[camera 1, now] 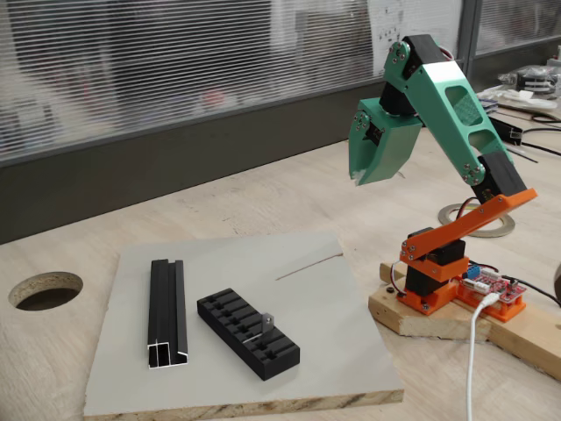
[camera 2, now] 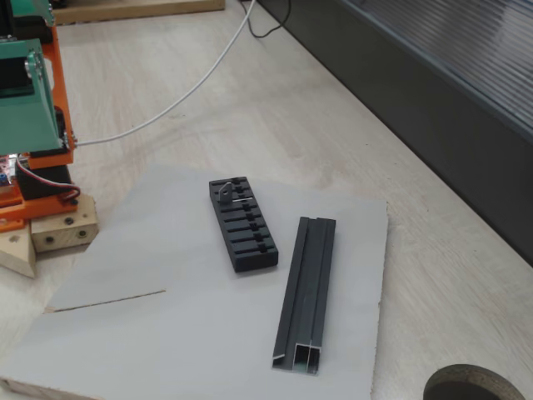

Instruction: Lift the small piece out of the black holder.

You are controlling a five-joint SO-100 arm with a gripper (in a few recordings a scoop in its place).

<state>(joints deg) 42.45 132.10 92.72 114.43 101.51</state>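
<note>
- The wooden surface [camera 1: 263, 193] carries a grey board [camera 1: 237, 351] lying flat, with a round hole [camera 1: 44, 289] cut in the wood beside it.
- The green-and-orange arm [camera 1: 456, 114] is folded high over its base, well apart from the board.
- The gripper [camera 1: 361, 175] points down with its jaws closed or nearly so, holding nothing.
- A long black channel rail [camera 2: 306, 292] lies on the board.
- The black holder [camera 2: 242, 223] lies just beside the rail.
- The small piece [camera 2: 226, 193] stands in a slot near one end of the holder.
</note>
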